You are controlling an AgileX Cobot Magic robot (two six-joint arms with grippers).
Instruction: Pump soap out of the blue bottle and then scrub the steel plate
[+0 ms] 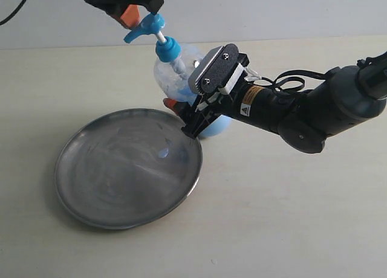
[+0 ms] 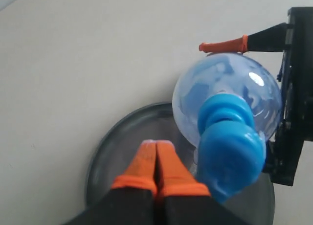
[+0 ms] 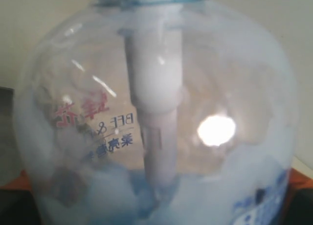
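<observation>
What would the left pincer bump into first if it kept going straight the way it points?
Probably the pump head of the blue bottle, just under the left pincer. Depth is unclear; the wrist view shows it beside the tips, so maybe the steel plate.

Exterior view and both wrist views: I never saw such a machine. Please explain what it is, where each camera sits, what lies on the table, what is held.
It is a two-armed robot; each arm ends in an end effector with orange fingertips. The wide picture comes from a camera off the arms; the close ones from cameras on the wrists. On the table lies a steel plate with a blob of soap. The right end effector grips the blue bottle; the left end effector, shut, is at the pump head.
</observation>
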